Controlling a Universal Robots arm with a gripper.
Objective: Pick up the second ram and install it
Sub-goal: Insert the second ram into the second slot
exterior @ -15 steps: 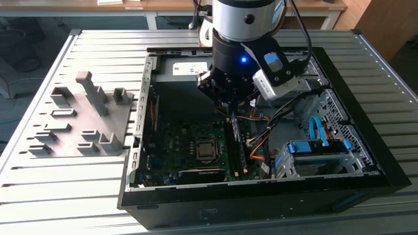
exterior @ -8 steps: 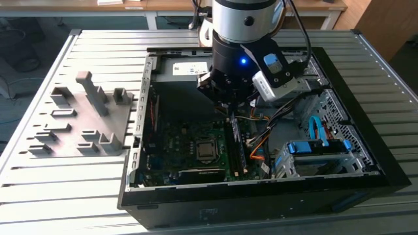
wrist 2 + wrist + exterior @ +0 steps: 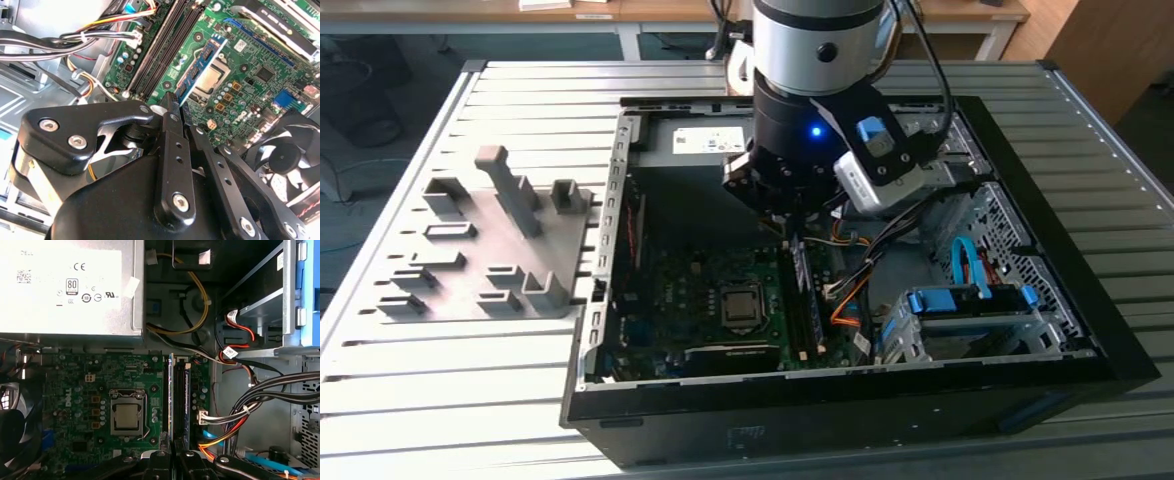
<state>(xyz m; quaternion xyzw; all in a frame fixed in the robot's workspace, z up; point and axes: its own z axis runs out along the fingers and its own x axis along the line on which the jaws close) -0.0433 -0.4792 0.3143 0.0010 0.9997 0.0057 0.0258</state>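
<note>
The installing step is judged in hand: the long, thin, blue-green second ram [image 3: 202, 67] is held on edge between the closed black fingers [image 3: 170, 107] over the motherboard's long black slots [image 3: 181, 405], where exact alignment and a straight downward press are called for.

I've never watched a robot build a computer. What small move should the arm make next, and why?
Probably a gentle, straight push down. The gripper is shut on the second ram, which stands on edge over the long black slots beside the processor on the motherboard. Whether it is already seated, I cannot tell.
</note>
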